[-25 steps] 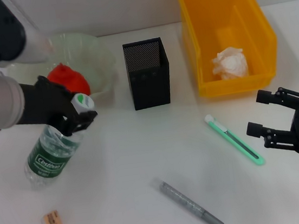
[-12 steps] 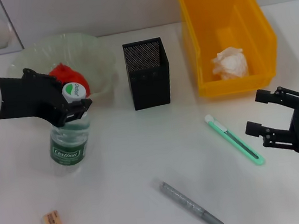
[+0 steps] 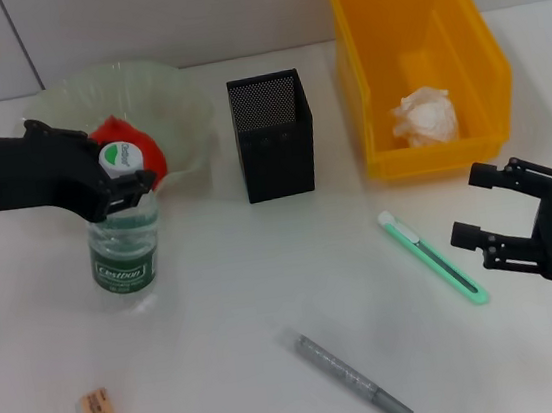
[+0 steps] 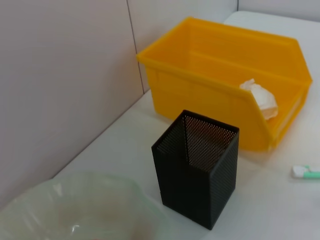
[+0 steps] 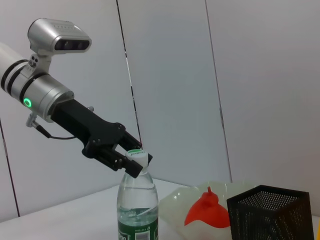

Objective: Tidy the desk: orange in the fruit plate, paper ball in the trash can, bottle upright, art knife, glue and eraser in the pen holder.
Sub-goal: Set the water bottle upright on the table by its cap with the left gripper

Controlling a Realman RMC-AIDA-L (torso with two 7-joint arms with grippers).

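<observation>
The bottle point(image 3: 124, 243) stands upright on the table at the left, in front of the fruit plate point(image 3: 172, 98). My left gripper point(image 3: 122, 180) is shut on its neck just under the cap; this also shows in the right wrist view point(image 5: 131, 162). The orange point(image 3: 125, 142) lies in the fruit plate. The paper ball point(image 3: 424, 116) lies in the trash can point(image 3: 477, 41). The pen holder point(image 3: 272, 136) stands in the middle. The green art knife point(image 3: 431, 258) lies left of my open right gripper point(image 3: 493, 210). The grey glue stick point(image 3: 352, 376) and the eraser point(image 3: 97, 410) lie near the front.
The wall runs close behind the plate, pen holder and trash can. The table between the bottle and the knife is bare white surface.
My left gripper has tipped the bottle from a slant to upright and set it on the table, moving slightly left and back. The right gripper has not moved.
</observation>
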